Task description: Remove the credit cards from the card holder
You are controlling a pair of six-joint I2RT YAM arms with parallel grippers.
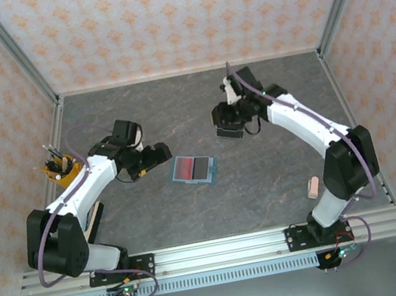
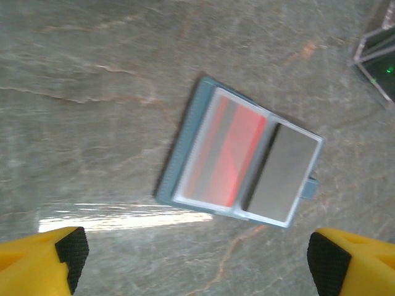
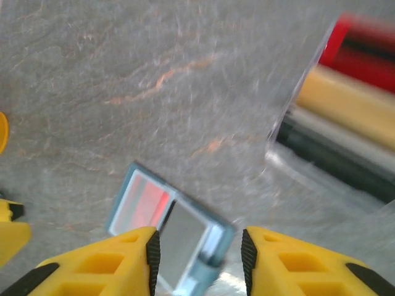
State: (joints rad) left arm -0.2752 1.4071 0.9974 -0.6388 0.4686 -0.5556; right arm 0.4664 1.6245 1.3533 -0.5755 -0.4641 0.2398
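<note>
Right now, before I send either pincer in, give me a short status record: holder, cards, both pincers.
card holder: open, lying flat on the table between the two arms
cards: red card in one leaf, grey card in the other; none taken out yet
left pincer: open wide, empty, short of the holder, not touching it
right pincer: open with a narrower gap, empty, clear of the holder
nearby: pink block near the table's right edge
</note>
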